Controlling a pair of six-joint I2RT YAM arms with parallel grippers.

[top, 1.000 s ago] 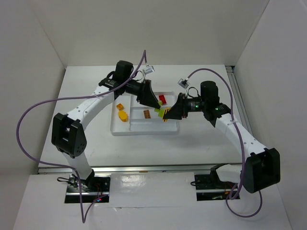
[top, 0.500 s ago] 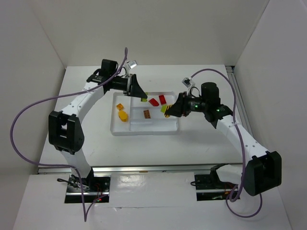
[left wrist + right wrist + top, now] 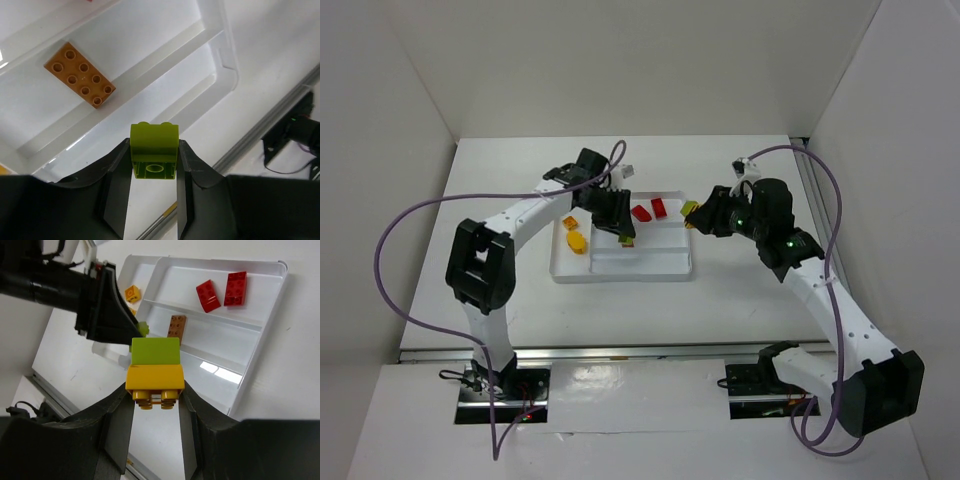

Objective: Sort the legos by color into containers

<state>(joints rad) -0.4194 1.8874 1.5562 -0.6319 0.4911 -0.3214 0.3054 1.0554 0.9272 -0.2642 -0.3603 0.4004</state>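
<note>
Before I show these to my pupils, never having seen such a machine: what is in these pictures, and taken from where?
Two robot arms bolted to a table sort toy bricks by colour. The wide picture comes from a camera above and behind them; the other two from a camera on each wrist. A white divided tray holds two red bricks, an orange-brown brick and yellow pieces. The left gripper grips a lime brick; the right gripper grips a lime-and-yellow stack.

The tray is white, with two red bricks, a tan-orange brick and yellow-orange pieces. The left gripper is black with a lime-green brick; the right gripper, black too, has a lime-over-yellow stack.
</note>
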